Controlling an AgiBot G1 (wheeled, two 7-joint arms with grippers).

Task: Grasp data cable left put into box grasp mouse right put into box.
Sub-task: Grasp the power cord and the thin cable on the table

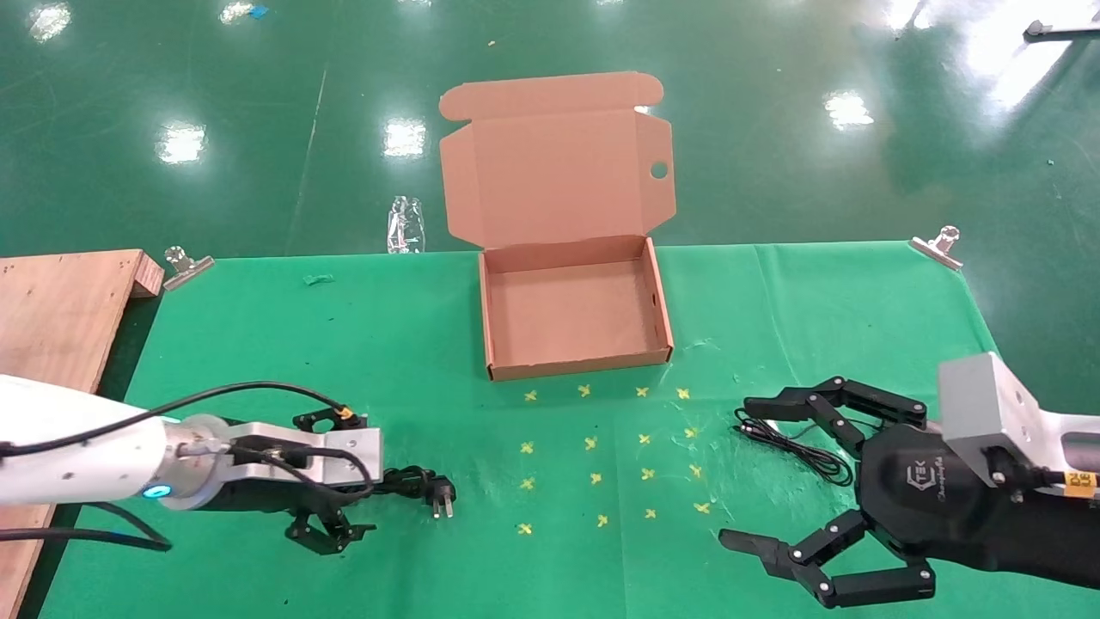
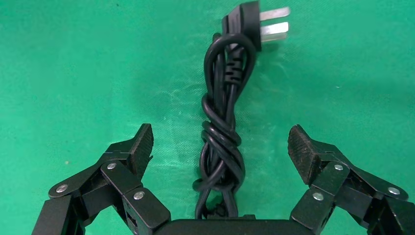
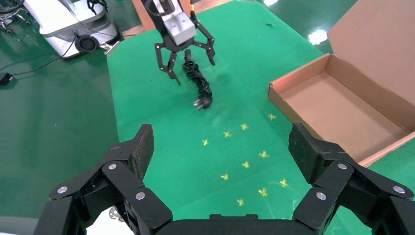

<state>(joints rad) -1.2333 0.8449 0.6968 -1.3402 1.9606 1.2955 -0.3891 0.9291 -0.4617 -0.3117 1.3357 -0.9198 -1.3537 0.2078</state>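
The data cable point(image 2: 227, 68), a bundled thick black cord, lies on the green cloth with its pronged plug point(image 1: 440, 497) pointing toward the table's middle. My left gripper point(image 1: 339, 477) hangs over its near end, open, one finger on each side and neither touching it point(image 2: 221, 143). The box point(image 1: 655, 284) stands open at the table's far middle, lid upright, nothing in it. My right gripper point(image 1: 737, 471) is open above the cloth at the front right point(image 3: 220, 147). The mouse is hidden; only its thin cord point(image 1: 795, 445) shows beside the right gripper.
A wooden board point(image 1: 60, 309) borders the cloth on the left. Metal clips point(image 1: 185, 265) point(image 1: 937, 245) pin the far corners. Yellow cross marks point(image 1: 601, 447) dot the cloth between the grippers. A clear plastic bottle point(image 1: 406, 225) lies on the floor beyond the table.
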